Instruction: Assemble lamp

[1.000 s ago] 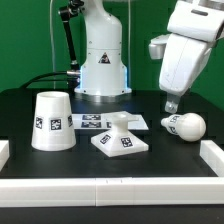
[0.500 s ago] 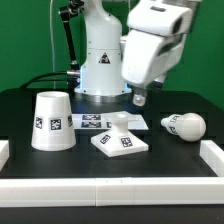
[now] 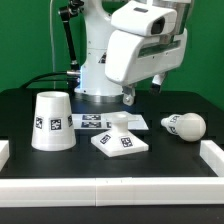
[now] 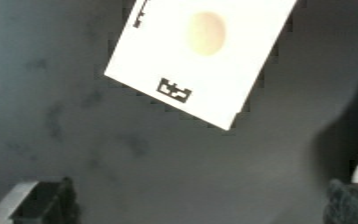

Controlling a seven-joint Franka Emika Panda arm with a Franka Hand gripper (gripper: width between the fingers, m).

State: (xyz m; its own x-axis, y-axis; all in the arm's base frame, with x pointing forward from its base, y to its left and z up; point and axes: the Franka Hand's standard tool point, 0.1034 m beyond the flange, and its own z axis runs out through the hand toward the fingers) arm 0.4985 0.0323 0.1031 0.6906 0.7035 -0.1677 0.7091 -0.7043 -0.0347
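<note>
The lamp's parts lie apart on the black table. The cone shade [image 3: 52, 122] stands at the exterior view's left. The flat square base [image 3: 120, 140] with its neck is in the middle. The round bulb [image 3: 186, 125] lies on its side at the right. My gripper [image 3: 142, 92] hangs in the air above and behind the base, open and empty. In the wrist view the base [image 4: 202, 50] shows from above with a tag and its round neck. It lies well beyond my gripper [image 4: 197, 205]. Only dark table lies between the two fingers [image 4: 43, 200].
The marker board [image 3: 92, 122] lies flat behind the base, between the shade and the bulb. White rails run along the table's front [image 3: 110, 185], left [image 3: 4, 152] and right [image 3: 212, 152]. The robot's pedestal [image 3: 100, 70] stands at the back.
My gripper has swung from above the bulb at the exterior view's right toward the left, and now hangs over the area behind the base. The parts have not moved.
</note>
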